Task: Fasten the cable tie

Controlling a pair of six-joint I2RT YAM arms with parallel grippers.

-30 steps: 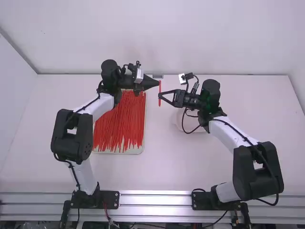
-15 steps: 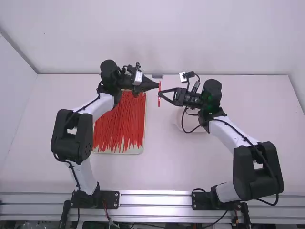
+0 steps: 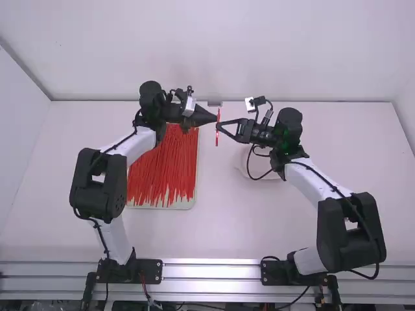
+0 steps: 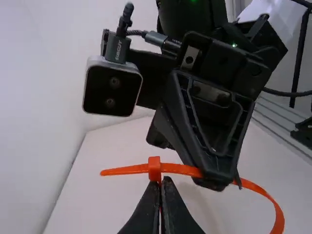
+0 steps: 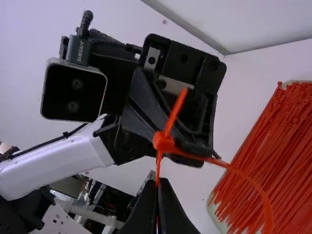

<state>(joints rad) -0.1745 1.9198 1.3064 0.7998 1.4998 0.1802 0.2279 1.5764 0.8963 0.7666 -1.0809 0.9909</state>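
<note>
The cable tie (image 3: 217,135) hung in the air above the table's far edge. Nearer the arm bases, a tray (image 3: 189,205) of spare orange ties (image 3: 162,165) lay left of centre. Beyond it, your left gripper (image 4: 160,187) and right gripper (image 5: 157,187) met, each with fingers clamped on the looped tie's strap.

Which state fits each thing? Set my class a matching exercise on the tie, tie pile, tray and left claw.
Things:
1. tie
2. tie pile
3. tray
4. left claw

States:
a. lies on the tray
b. shut on the tie
c. flat on the table
d. held up above the table

Pairs: 1-d, 2-a, 3-c, 4-b
</note>
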